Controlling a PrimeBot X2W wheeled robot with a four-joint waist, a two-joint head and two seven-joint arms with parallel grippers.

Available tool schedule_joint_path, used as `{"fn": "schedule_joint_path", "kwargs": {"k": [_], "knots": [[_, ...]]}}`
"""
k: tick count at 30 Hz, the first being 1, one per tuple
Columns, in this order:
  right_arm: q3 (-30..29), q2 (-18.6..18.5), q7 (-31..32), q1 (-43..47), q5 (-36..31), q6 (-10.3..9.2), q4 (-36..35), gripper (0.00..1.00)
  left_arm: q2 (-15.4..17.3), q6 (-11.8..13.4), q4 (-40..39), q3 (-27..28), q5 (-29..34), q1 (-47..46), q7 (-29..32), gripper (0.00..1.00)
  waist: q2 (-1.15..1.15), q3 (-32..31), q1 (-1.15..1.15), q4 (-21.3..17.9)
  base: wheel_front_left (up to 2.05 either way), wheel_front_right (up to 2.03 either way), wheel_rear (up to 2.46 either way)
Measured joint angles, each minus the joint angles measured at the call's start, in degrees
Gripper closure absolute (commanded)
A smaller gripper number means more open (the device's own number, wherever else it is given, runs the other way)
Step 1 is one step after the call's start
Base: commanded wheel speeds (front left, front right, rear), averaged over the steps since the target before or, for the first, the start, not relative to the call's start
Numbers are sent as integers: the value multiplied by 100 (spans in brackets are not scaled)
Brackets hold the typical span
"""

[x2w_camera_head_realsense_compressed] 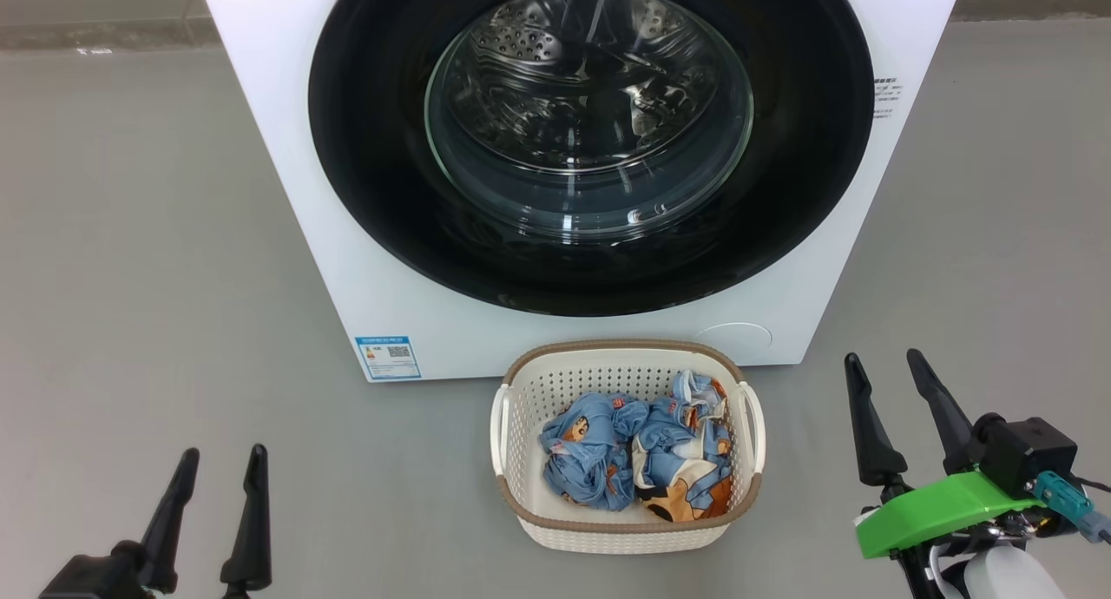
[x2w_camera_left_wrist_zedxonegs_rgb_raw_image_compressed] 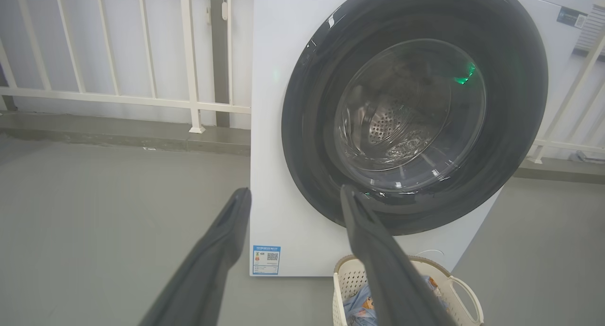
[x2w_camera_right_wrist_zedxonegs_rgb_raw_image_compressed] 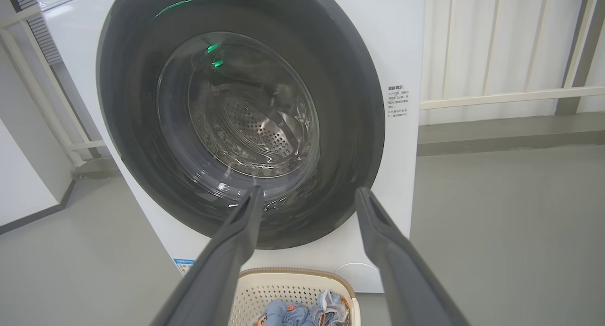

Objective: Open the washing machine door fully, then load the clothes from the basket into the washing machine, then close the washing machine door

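Left gripper (x2w_camera_head_realsense_compressed: pixel 224 451), right gripper (x2w_camera_head_realsense_compressed: pixel 883 356): fingers spread, empty. Round black-ringed glass door (x2w_camera_head_realsense_compressed: pixel 373 148) closed on white boxy washing machine (x2w_camera_head_realsense_compressed: pixel 286 191). Light-blue cartoon-print clothes (x2w_camera_head_realsense_compressed: pixel 599 451) in cream perforated basket (x2w_camera_head_realsense_compressed: pixel 625 345) just before it.

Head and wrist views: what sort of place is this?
Likely a laundry corner, perhaps a balcony: white front-loading washing machine, basket of clothes on the grey floor, white railing behind.

The right gripper (x2w_camera_right_wrist_zedxonegs_rgb_raw_image_compressed: pixel 309 193) rises from the bottom edge, its two dark fingers spread wide with nothing between them, towards the closed washing machine door (x2w_camera_right_wrist_zedxonegs_rgb_raw_image_compressed: pixel 142 127). The perforated steel drum (x2w_camera_right_wrist_zedxonegs_rgb_raw_image_compressed: pixel 255 127) shows through its glass. On the grey floor (x2w_camera_right_wrist_zedxonegs_rgb_raw_image_compressed: pixel 510 231), just before the white washing machine (x2w_camera_right_wrist_zedxonegs_rgb_raw_image_compressed: pixel 401 42), the basket (x2w_camera_right_wrist_zedxonegs_rgb_raw_image_compressed: pixel 293 272) holds light-blue clothes (x2w_camera_right_wrist_zedxonegs_rgb_raw_image_compressed: pixel 288 313).
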Motion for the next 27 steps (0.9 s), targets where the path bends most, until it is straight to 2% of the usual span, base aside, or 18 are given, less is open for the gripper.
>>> {"fn": "schedule_joint_path", "kwargs": {"k": [13, 19, 27], "knots": [[-121, 54, 0, 85, -41, 0, -1, 0, -1, 0, 252, 42, -126, -7, -4, 0, 0, 21, 0, -27, 0, 0, 0], [-141, 76, 0, 85, -41, 1, -9, 0, -10, 1, 412, 141, 7, -27, -4, 0, 0, 13, 0, -31, 3, 3, -6], [-163, 132, 0, 84, -41, 1, -47, 0, -31, 1, 570, 308, 16, -137, -4, 0, 0, 102, 0, -40, 56, 56, -111]]}}
